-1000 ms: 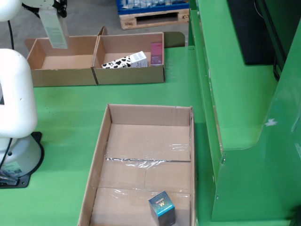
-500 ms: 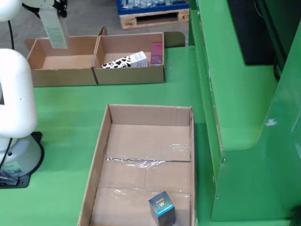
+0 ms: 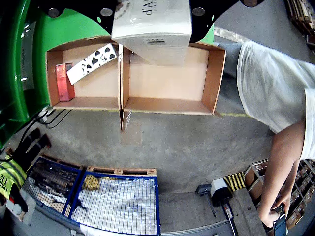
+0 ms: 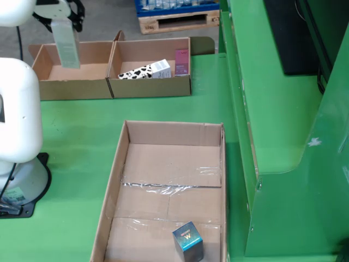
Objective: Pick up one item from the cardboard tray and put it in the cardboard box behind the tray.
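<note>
The view from the side showed the white robot arm [image 4: 19, 109] standing on a green table [image 4: 71, 164], its gripper [image 4: 61, 13] raised at the far left with a tall pale grey-white carton [image 4: 65, 42] hanging upright from it. The carton hung over the left of two shallow cardboard boxes [image 4: 71, 73] set side by side at the far edge of the table; its lower end stood in front of the box's back wall, and whether it touched the floor could not be told. The right-hand box [image 4: 150, 82] held a black-and-white cow-patterned carton [image 4: 144, 71] lying on its side and a small pink-red carton [image 4: 181, 61] lying flat towards the back right corner. Nearer the camera lay the long cardboard tray [image 4: 163, 164], its floor patched with clear tape, and in it one small dark blue-teal box [image 4: 188, 243] near the front edge. A wooden pallet [image 4: 174, 22] stood on the grey floor beyond the table.

The view that rides on the gripper looked down past the carried carton [image 3: 152, 27], which filled the top centre and carried dark lettering, gripped from above by the black gripper [image 3: 152, 10]. Below it sat the bare compartment [image 3: 170, 78], and beside it, at left in this view, the compartment with the cow-patterned carton [image 3: 92, 62] and the pink-red carton [image 3: 64, 81]. A person in a white T-shirt [image 3: 275, 88] stood at right, holding a phone [image 3: 279, 226] low.
</note>
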